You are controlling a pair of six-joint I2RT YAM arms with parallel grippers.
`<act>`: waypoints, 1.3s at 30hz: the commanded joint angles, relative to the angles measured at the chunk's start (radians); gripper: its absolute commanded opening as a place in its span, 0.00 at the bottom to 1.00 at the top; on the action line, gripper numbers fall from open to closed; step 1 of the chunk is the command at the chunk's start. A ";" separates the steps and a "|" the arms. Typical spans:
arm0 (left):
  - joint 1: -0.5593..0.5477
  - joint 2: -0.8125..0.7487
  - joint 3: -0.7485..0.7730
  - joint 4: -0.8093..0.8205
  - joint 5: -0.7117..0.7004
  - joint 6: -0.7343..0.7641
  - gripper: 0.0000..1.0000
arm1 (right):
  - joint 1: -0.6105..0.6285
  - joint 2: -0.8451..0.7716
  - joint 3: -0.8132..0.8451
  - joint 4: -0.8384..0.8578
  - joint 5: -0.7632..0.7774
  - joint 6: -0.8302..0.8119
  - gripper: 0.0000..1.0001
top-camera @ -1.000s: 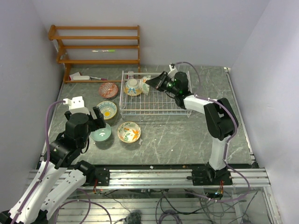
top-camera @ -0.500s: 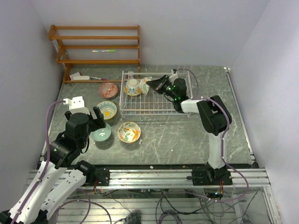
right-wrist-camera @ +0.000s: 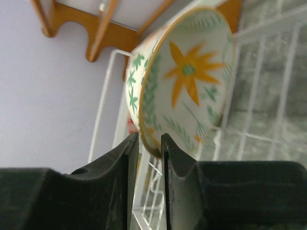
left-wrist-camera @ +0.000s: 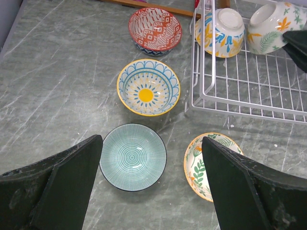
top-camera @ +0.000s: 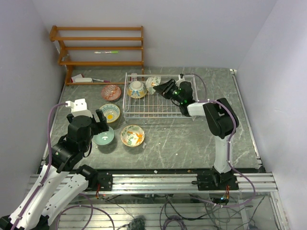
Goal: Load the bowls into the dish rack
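One bowl, rim between narrow right claw, grip unclear, left claw wide

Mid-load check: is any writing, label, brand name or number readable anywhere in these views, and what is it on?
No text can be read in any view.
The orange-flower bowl and the teal bowl carry only painted patterns.
The dish rack is bare wire with no tag in view.
The pen on the wooden shelf and the white item at its foot are too small to show any print.
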 commanded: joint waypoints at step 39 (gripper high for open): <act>0.007 -0.013 0.038 -0.007 -0.033 -0.012 0.96 | 0.314 -0.413 0.233 -1.071 0.480 -0.668 0.86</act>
